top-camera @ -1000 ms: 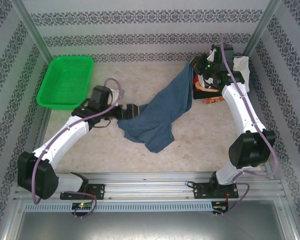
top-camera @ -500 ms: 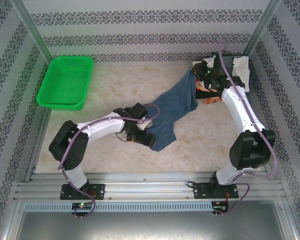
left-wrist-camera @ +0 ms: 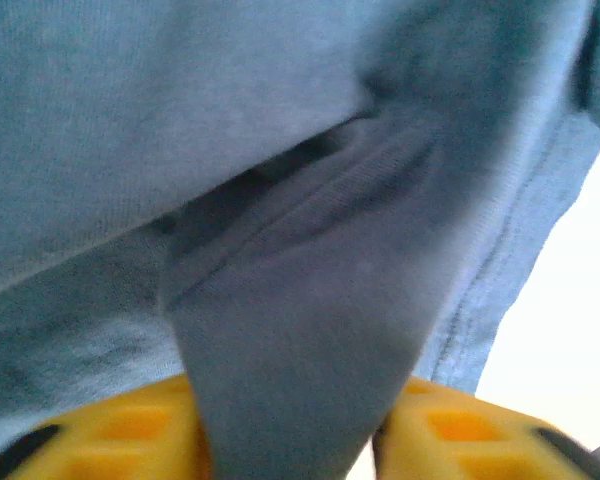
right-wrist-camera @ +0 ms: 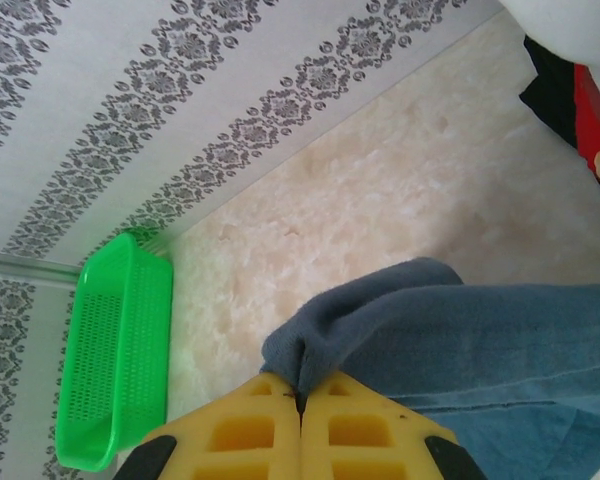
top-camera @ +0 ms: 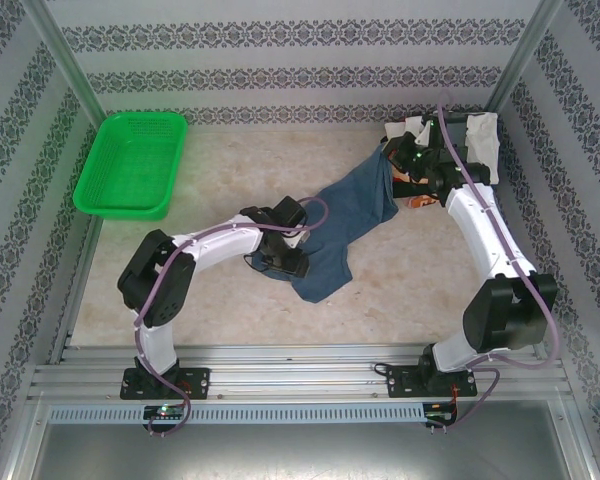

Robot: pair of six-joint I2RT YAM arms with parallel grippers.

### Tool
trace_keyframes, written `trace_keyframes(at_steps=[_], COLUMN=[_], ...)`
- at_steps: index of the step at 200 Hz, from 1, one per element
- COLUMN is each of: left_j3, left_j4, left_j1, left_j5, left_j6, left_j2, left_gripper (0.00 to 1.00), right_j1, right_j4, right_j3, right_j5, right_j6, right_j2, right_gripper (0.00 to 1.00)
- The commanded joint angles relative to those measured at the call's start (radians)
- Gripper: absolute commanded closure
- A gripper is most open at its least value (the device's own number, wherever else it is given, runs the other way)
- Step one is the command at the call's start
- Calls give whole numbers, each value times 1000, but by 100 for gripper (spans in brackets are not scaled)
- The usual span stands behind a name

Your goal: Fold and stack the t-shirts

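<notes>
Slate-blue t-shirt (top-camera: 350, 205) lies stretched in a diagonal band across the counter (top-camera: 410, 280), from the far right corner down toward the middle.

Change noted: a second ago the left arm was reaching outward, jaws spread wide at the shirt's left edge. It has since folded its elbow back and swung inward, and the left gripper (top-camera: 292, 262) now sits on the shirt's lower end. In the left wrist view the left gripper (left-wrist-camera: 290, 445) has narrowed onto a bunched fold of blue cloth, which fills the gap and touches both yellow fingers (left-wrist-camera: 110, 440). The shirt's lower part, about as broad as before, is now partly hidden under the left arm and gripper.

The right gripper (top-camera: 395, 162) has scarcely shifted. It stays raised at the shirt's upper end, beside the pile of other t-shirts (top-camera: 480, 135). In its own view the right gripper (right-wrist-camera: 300, 405) is pressed together with the rolled edge of the cloth pinched in the seam.

Finding: both ends of the shirt are now held, so the garment appears ready to be lifted and spread flat. Folding has not begun.

Pose: the left arm is sharply bent, wrist angled down onto the cloth. The right arm is extended far forward and held high. The green basket (top-camera: 130, 160) stands well apart at far left.
</notes>
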Motion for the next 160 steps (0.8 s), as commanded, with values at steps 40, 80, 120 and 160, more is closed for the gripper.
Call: trace_keyframes(at_steps=[40, 80, 120, 160], left_j3=[151, 359, 634, 837], left_j4=[-138, -216, -327, -374], left_j1=[78, 228, 296, 342], left_j5=[-74, -147, -174, -249], left_j6=[5, 4, 76, 132], left_j2=[-118, -311, -325, -324], left_gripper=[100, 100, 100, 100], right_j1=[-7, -10, -9, -4], right_j4=[-25, -83, -134, -169], right_j3=[-27, -37, -42, -67], right_j5=[-16, -68, -182, -357], right_j6=[-55, -102, -120, -71], right_j2=[-54, -98, -151, -252], right_gripper=[100, 100, 100, 100])
